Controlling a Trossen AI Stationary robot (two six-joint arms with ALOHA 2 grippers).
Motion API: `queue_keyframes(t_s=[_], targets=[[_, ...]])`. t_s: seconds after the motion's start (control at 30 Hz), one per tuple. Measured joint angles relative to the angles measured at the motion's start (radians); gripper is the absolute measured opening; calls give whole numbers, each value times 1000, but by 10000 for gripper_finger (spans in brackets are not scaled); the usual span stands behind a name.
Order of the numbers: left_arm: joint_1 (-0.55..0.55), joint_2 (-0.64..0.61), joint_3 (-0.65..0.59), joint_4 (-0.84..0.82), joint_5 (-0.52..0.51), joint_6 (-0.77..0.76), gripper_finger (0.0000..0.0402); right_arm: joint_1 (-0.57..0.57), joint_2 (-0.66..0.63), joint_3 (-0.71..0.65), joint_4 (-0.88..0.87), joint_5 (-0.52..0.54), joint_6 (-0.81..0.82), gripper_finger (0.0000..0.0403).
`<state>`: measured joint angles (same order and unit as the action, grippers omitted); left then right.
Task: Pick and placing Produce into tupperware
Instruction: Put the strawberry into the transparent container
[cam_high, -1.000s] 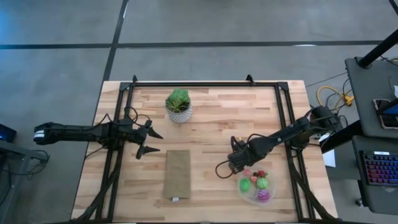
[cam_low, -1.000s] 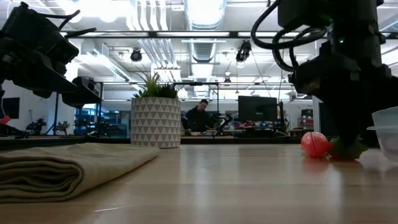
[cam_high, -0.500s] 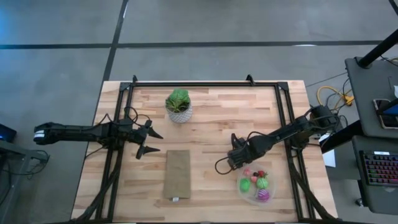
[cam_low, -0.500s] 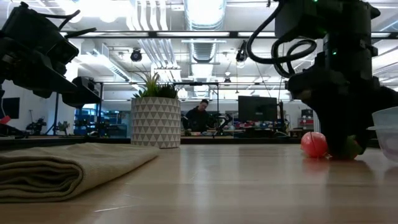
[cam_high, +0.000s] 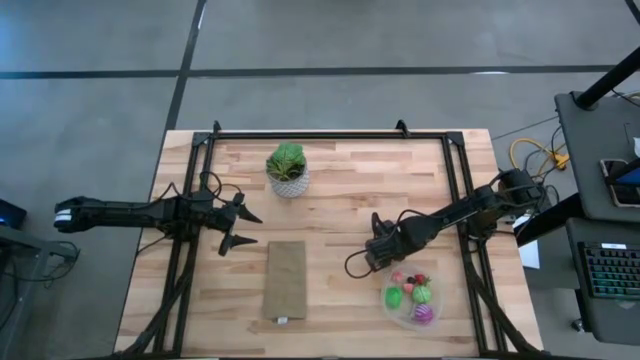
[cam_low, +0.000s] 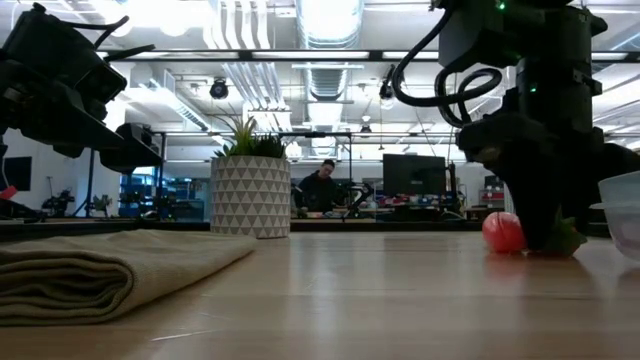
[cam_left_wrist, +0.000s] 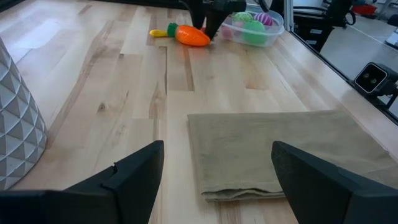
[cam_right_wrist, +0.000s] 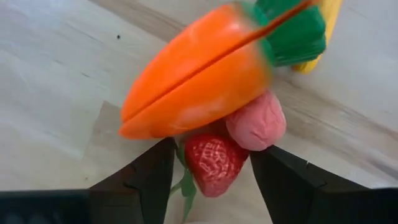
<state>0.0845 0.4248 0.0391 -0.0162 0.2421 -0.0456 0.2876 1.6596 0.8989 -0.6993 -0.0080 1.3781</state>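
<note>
Your table (cam_high: 340, 180) carries the task on its right half: the tupperware (cam_high: 412, 300) sits near the front right corner with green and magenta produce already in it, and the right arm is by far the nearer one, its gripper (cam_high: 381, 255) low over the wood just beside the container's rim on the side toward the plant pot (cam_high: 288, 172). The left gripper (cam_high: 238, 226) waits well apart on the far side of the folded cloth (cam_high: 284, 280), its fingers spread and holding nothing. In the right wrist view, the loose pieces lie bunched and touching — the carrot (cam_right_wrist: 199, 74) on top with its long axis running diagonally across the gap between the fingers, its green stem end toward the yellow piece (cam_right_wrist: 323, 31). Smaller still, the pink piece (cam_right_wrist: 258, 121) sits tucked under the carrot, and the strawberry (cam_right_wrist: 214, 163) lies squarely between the parted fingers — the piece you would likely close on. Nothing is clamped yet; judge the carrot's overhang before closing, since the fingers may nudge it.
</note>
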Motion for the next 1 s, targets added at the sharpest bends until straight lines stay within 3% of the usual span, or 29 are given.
queue_keyframes(t_s=[0.7,1.0], targets=[[0,0,0,0,0,0,283,0,-1,26,2,-52,-14,155],[0,0,0,0,0,0,283,1,-1,164,-58,-75,-69,151]])
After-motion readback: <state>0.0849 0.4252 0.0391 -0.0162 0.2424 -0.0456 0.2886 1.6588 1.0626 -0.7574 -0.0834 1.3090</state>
